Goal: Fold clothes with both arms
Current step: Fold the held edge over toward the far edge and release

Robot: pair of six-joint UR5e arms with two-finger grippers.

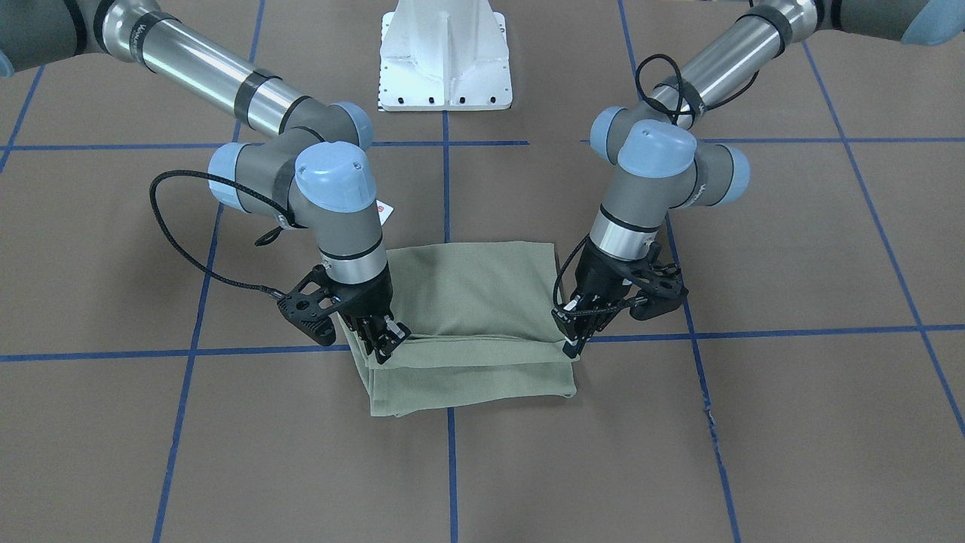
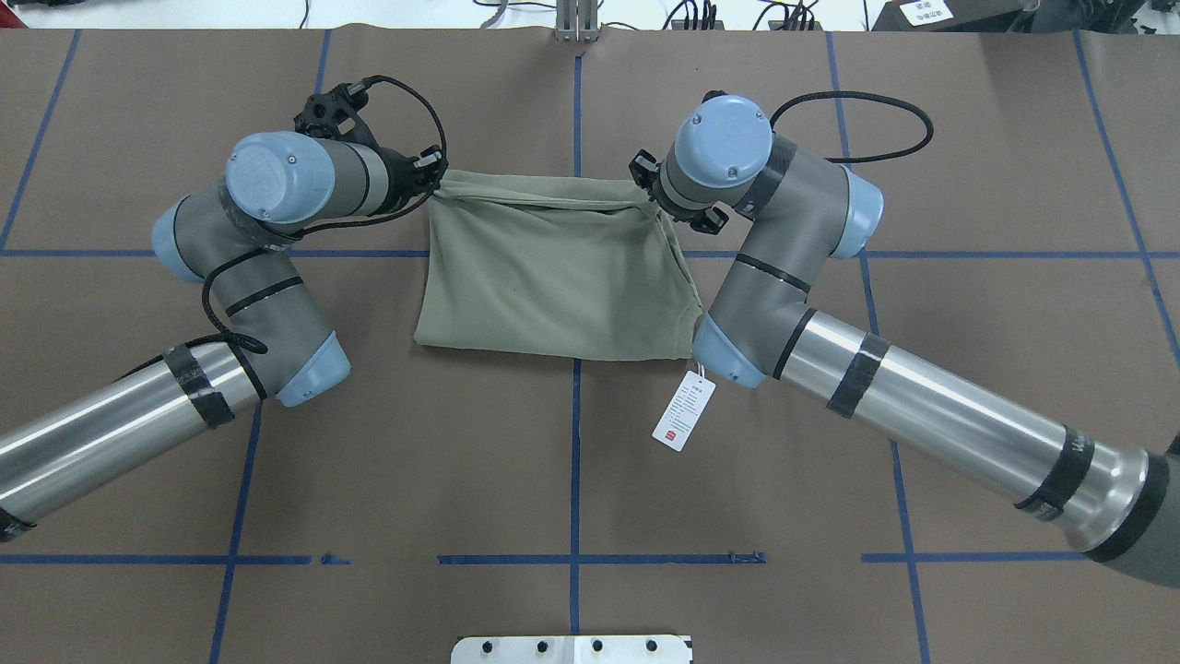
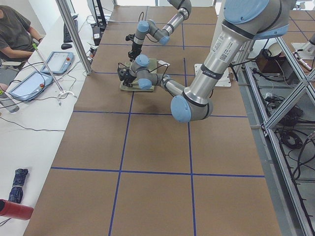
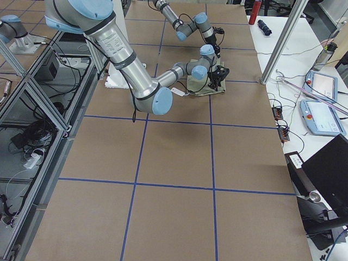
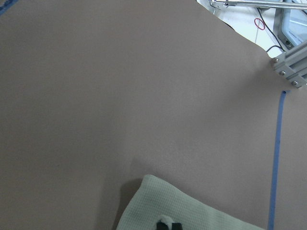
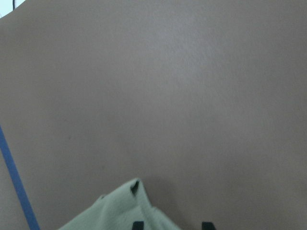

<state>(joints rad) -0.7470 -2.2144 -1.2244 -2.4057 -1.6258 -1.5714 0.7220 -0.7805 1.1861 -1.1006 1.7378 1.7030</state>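
The sage-green shirt (image 1: 475,302) (image 2: 553,277) lies folded into a rectangle at the middle of the table. Its white hang tag (image 2: 684,412) (image 1: 384,211) trails out on the robot's side. My left gripper (image 2: 435,177) (image 1: 573,345) is shut on one corner of the shirt's far edge. My right gripper (image 2: 653,184) (image 1: 388,345) is opening at the other far corner. The top layer is raised a little between them, above the lower layers. Each wrist view shows only a tip of green cloth (image 5: 182,211) (image 6: 120,208) over brown table.
The white pedestal base (image 1: 445,60) stands on the robot's side. Blue tape lines (image 2: 576,461) grid the brown table. In the left side view, a side desk holds tablets (image 3: 59,61) where a person (image 3: 15,29) sits, and a red bottle (image 3: 15,210) lies nearer.
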